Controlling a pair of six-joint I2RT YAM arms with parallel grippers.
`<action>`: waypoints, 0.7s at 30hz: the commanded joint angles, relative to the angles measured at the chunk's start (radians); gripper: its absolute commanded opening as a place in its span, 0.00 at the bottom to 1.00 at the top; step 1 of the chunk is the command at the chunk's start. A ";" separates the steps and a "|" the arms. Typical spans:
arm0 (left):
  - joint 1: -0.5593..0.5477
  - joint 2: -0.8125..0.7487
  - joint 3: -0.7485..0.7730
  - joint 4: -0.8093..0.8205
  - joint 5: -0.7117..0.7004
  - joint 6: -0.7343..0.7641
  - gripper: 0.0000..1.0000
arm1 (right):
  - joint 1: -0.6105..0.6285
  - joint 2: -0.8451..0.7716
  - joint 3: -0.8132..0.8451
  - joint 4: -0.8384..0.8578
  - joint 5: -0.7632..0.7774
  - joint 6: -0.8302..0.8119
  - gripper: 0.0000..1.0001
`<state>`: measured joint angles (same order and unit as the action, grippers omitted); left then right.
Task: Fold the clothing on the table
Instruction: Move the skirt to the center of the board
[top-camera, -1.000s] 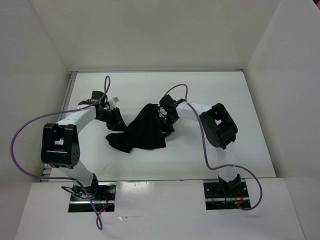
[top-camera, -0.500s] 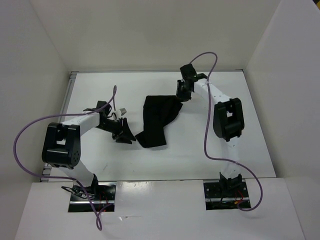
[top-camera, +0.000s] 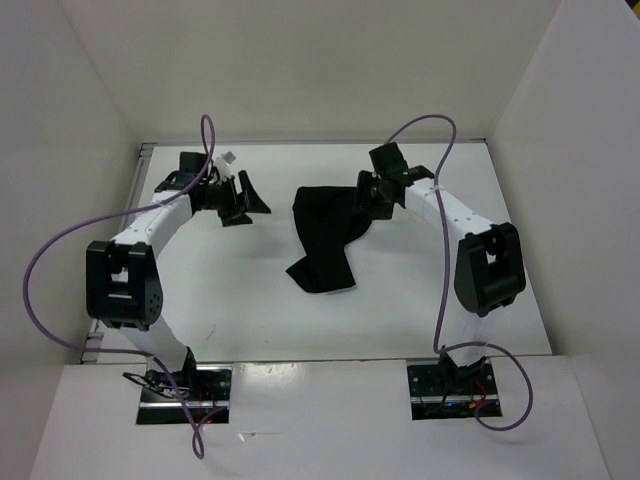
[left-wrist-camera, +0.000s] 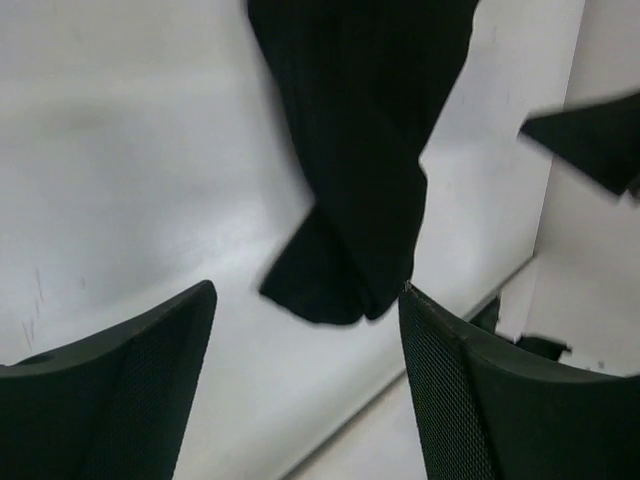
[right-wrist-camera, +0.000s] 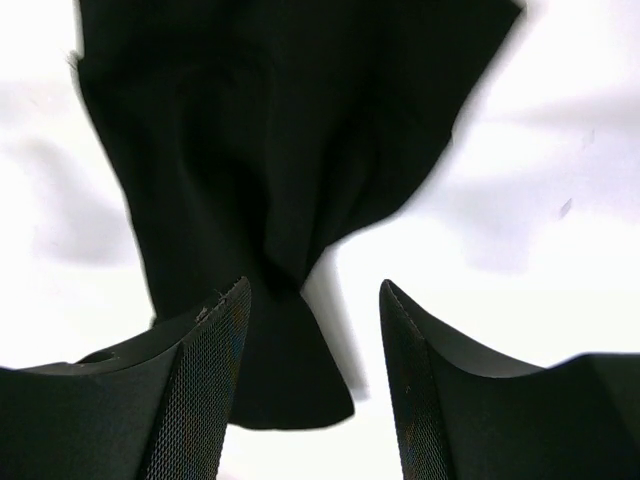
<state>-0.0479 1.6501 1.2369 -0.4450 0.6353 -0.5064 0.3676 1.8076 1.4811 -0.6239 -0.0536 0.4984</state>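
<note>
The soft black crumpled garment (top-camera: 325, 235) lies mid white flat surface (top-camera: 200, 290), well clear of its edges, left tool (top-camera: 254, 204) spread well left, right tool (top-camera: 364, 198) spread over its far-right corner.

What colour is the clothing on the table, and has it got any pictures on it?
Plain black, no pictures; the clothing shows best in the right wrist view.

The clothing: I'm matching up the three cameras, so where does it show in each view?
Top external: the clothing lies near the centre, on the white table.
Left wrist: the clothing runs from top centre down to mid-frame, with the table to its left.
Right wrist: the clothing fills the upper middle, with the table on both sides.
Shared landmark: the white table under it.
</note>
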 joint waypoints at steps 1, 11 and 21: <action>-0.029 0.124 0.073 0.173 -0.075 -0.076 0.79 | 0.043 -0.070 -0.071 0.036 0.041 0.068 0.60; -0.087 0.407 0.245 0.399 -0.164 -0.132 0.63 | 0.076 -0.099 -0.051 -0.023 0.032 0.078 0.60; -0.159 0.531 0.387 0.408 -0.218 -0.141 0.62 | 0.076 -0.157 -0.117 -0.094 0.080 0.098 0.61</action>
<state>-0.1894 2.1441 1.5677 -0.0864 0.4438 -0.6369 0.4400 1.6943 1.4048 -0.6788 -0.0021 0.5732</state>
